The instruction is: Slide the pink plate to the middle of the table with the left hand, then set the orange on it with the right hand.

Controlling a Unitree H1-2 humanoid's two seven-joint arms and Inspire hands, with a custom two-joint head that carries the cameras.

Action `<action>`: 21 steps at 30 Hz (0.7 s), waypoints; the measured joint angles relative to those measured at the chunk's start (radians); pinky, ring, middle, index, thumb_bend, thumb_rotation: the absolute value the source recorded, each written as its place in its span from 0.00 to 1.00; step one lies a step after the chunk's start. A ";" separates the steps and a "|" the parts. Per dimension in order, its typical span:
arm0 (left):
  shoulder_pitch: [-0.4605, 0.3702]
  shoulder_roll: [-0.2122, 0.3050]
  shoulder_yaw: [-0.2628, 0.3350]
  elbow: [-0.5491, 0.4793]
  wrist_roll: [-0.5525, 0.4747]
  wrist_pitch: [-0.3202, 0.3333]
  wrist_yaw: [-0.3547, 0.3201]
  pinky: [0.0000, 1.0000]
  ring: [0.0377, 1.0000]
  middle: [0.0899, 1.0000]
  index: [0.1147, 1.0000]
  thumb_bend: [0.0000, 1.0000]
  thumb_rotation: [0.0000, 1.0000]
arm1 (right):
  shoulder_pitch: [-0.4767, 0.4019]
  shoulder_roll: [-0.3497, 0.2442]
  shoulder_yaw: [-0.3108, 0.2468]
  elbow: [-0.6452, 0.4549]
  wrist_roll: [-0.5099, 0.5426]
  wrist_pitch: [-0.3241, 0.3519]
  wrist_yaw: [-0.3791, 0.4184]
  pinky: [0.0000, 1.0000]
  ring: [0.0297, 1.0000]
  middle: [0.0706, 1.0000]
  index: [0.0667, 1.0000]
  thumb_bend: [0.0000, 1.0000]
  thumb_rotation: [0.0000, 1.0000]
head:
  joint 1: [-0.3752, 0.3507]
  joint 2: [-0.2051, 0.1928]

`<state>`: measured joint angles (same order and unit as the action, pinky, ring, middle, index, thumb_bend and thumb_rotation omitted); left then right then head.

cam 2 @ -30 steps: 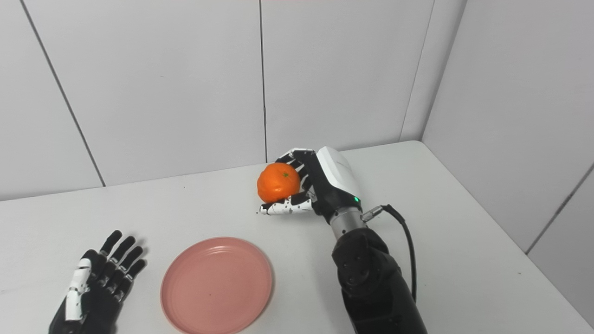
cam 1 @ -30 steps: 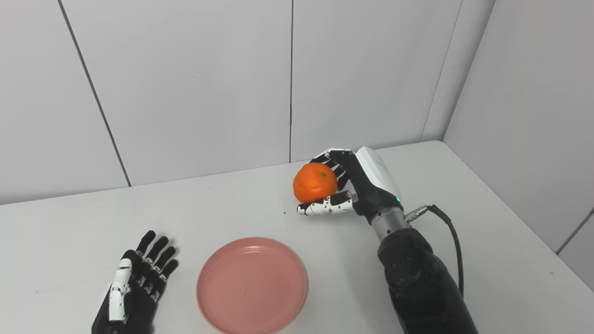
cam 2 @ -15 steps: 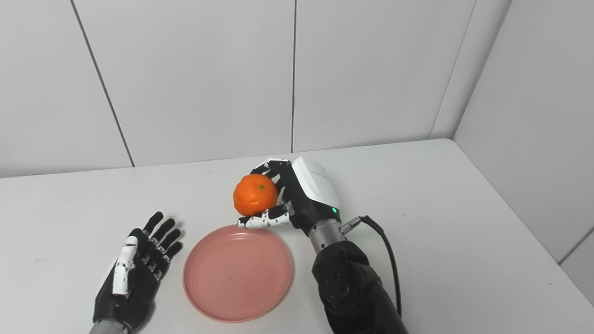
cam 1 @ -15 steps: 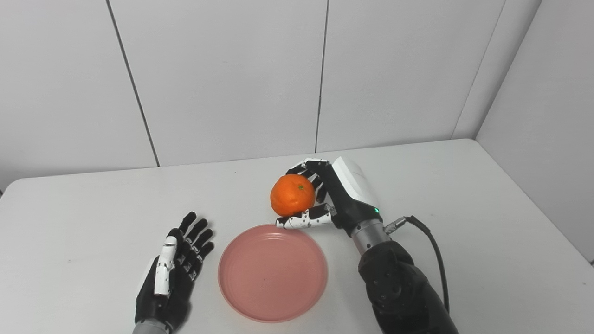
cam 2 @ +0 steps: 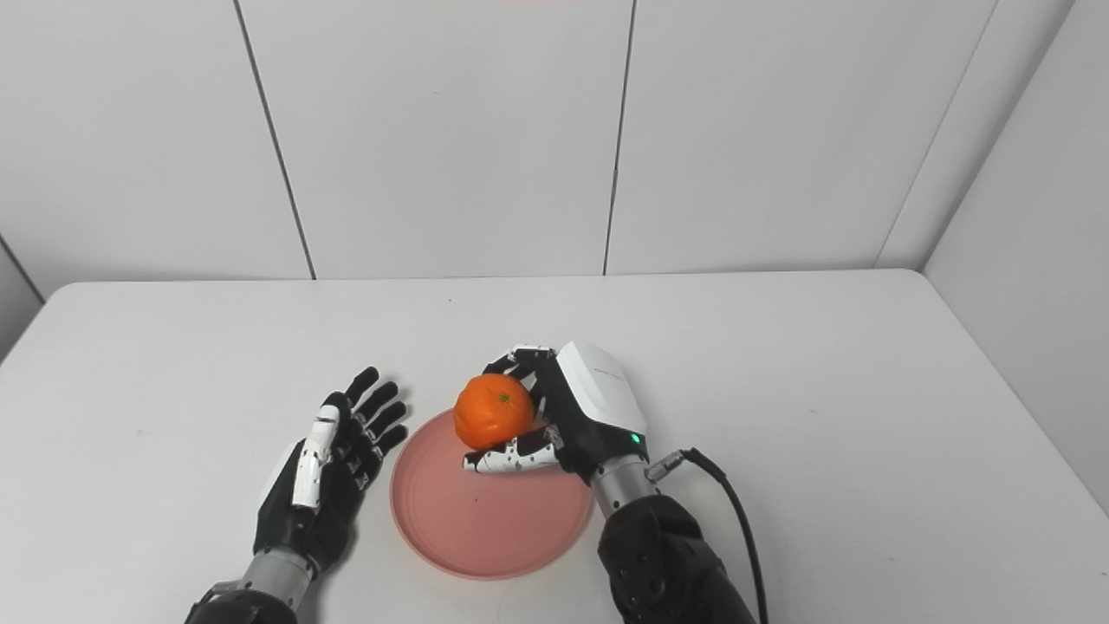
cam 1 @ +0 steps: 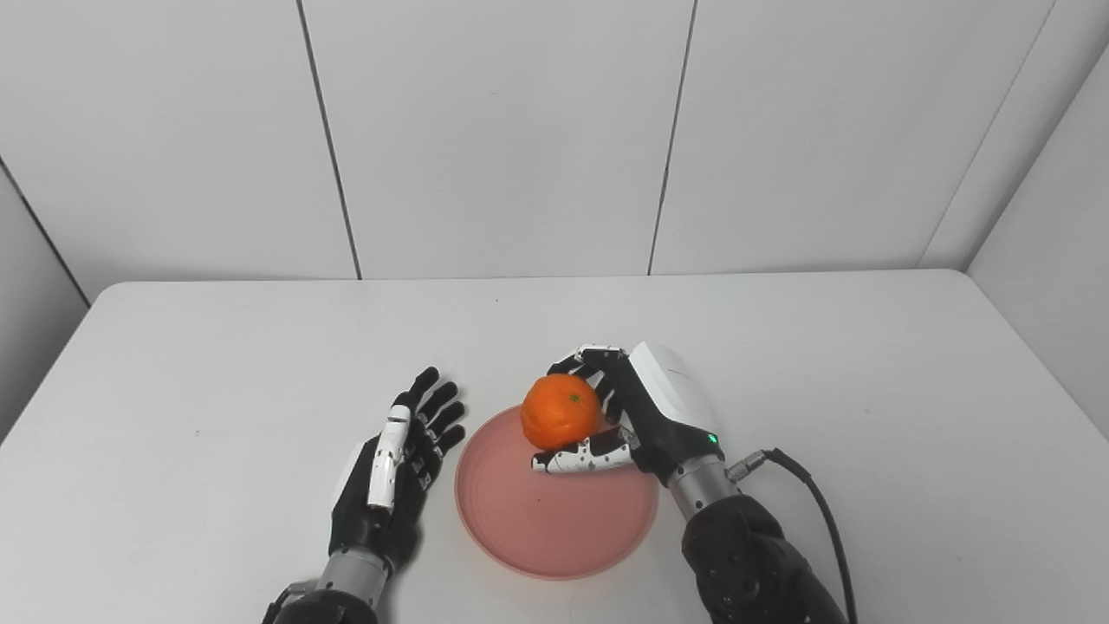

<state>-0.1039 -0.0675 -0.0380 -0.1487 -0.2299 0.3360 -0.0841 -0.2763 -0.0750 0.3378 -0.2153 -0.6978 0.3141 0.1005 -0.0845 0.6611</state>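
Observation:
The pink plate (cam 1: 554,520) lies flat on the white table near its front middle. My right hand (cam 1: 637,420) is shut on the orange (cam 1: 560,422) and holds it over the plate's far middle part, thumb under the fruit. I cannot tell whether the orange touches the plate. My left hand (cam 1: 394,464) is open, fingers spread, resting flat on the table just left of the plate's rim, not touching it. The same shows in the right eye view: orange (cam 2: 493,411), plate (cam 2: 485,524), left hand (cam 2: 333,468).
The white table (cam 1: 217,347) ends at grey wall panels behind and on the right. A black cable (cam 1: 819,520) runs from my right wrist along the table toward the front right.
The camera has panned left and down. My right hand has carried the orange from behind the plate to above its far middle part. The left hand stays open beside the plate.

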 measured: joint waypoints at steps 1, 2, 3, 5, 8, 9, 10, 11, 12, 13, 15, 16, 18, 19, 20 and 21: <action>0.000 0.000 -0.001 0.000 0.002 0.000 0.001 0.92 0.92 0.92 0.91 0.39 1.00 | 0.001 0.000 0.005 0.000 -0.002 0.000 0.000 0.30 0.36 0.43 0.45 0.52 0.13 | 0.000 0.000; 0.000 0.000 -0.002 0.000 0.005 0.000 0.001 0.92 0.92 0.92 0.90 0.39 1.00 | 0.003 0.000 0.012 0.002 -0.008 -0.001 -0.001 0.30 0.36 0.43 0.45 0.51 0.13 | 0.012 0.005; 0.000 0.000 -0.003 0.000 0.010 0.000 0.001 0.92 0.92 0.92 0.91 0.39 1.00 | 0.005 0.000 0.019 0.004 -0.011 -0.003 -0.003 0.29 0.35 0.42 0.45 0.51 0.13 | 0.020 0.008; 0.000 -0.002 -0.004 0.000 0.017 0.000 0.001 0.92 0.92 0.92 0.91 0.39 1.00 | 0.011 0.001 0.034 0.015 -0.017 -0.011 -0.004 0.27 0.34 0.41 0.45 0.51 0.13 | 0.020 0.008; 0.000 -0.006 -0.005 0.000 0.020 0.000 0.002 0.92 0.92 0.92 0.91 0.39 1.00 | 0.026 0.001 0.048 0.033 -0.021 -0.018 -0.004 0.28 0.34 0.42 0.45 0.51 0.13 | 0.029 0.017; 0.000 -0.007 -0.005 0.000 0.021 0.000 0.003 0.92 0.92 0.92 0.91 0.39 1.00 | 0.030 0.001 0.050 0.038 -0.021 -0.020 -0.004 0.28 0.35 0.42 0.45 0.51 0.13 | 0.029 0.017; 0.000 -0.008 -0.005 0.000 0.021 0.000 0.003 0.92 0.92 0.92 0.91 0.39 1.00 | 0.032 0.002 0.052 0.045 -0.021 -0.023 -0.005 0.29 0.35 0.42 0.45 0.51 0.13 | 0.035 0.020; 0.000 -0.008 -0.005 0.000 0.023 0.000 0.004 0.92 0.92 0.92 0.91 0.39 1.00 | 0.032 0.002 0.053 0.053 -0.021 -0.029 -0.006 0.28 0.35 0.42 0.45 0.51 0.13 | 0.037 0.020; 0.000 -0.008 -0.007 0.000 0.025 -0.001 0.004 0.92 0.92 0.92 0.91 0.39 1.00 | 0.032 0.002 0.053 0.062 -0.021 -0.035 -0.009 0.27 0.34 0.41 0.45 0.51 0.13 | 0.038 0.021; 0.000 -0.008 -0.008 0.000 0.032 -0.001 0.004 0.92 0.92 0.92 0.91 0.39 1.00 | 0.032 0.002 0.055 0.069 -0.021 -0.035 -0.011 0.27 0.34 0.41 0.45 0.51 0.13 | 0.038 0.022; 0.000 -0.010 -0.010 0.000 0.041 -0.001 0.004 0.92 0.92 0.92 0.91 0.39 1.00 | 0.032 0.003 0.058 0.075 -0.021 -0.039 -0.019 0.26 0.32 0.40 0.45 0.51 0.13 | 0.043 0.023; 0.000 -0.011 -0.010 0.000 0.043 -0.001 0.005 0.92 0.92 0.92 0.91 0.39 1.00 | 0.032 0.003 0.060 0.081 -0.021 -0.046 -0.030 0.26 0.32 0.39 0.45 0.51 0.13 | 0.045 0.025; 0.000 -0.013 -0.010 0.000 0.045 -0.001 0.007 0.91 0.92 0.92 0.90 0.39 1.00 | 0.032 0.003 0.066 0.095 -0.022 -0.058 -0.038 0.25 0.31 0.38 0.45 0.51 0.13 | 0.046 0.025; 0.000 -0.014 -0.010 0.001 0.045 -0.001 0.008 0.91 0.92 0.91 0.90 0.39 1.00 | 0.032 0.003 0.071 0.103 -0.023 -0.061 -0.040 0.24 0.30 0.37 0.45 0.51 0.13 | 0.049 0.025; 0.000 -0.015 -0.010 0.001 0.047 -0.001 0.009 0.91 0.92 0.91 0.90 0.39 1.00 | 0.032 0.003 0.076 0.107 -0.025 -0.062 -0.042 0.24 0.30 0.37 0.45 0.51 0.13 | 0.052 0.026; 0.000 -0.016 -0.010 0.001 0.048 -0.001 0.010 0.91 0.92 0.91 0.90 0.39 1.00 | 0.032 0.003 0.080 0.110 -0.026 -0.062 -0.042 0.23 0.29 0.36 0.45 0.51 0.13 | 0.054 0.026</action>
<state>-0.1038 -0.0835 -0.0483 -0.1482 -0.1818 0.3349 -0.0740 -0.2443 -0.0717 0.4176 -0.1055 -0.7241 0.2521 0.0585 -0.0307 0.6872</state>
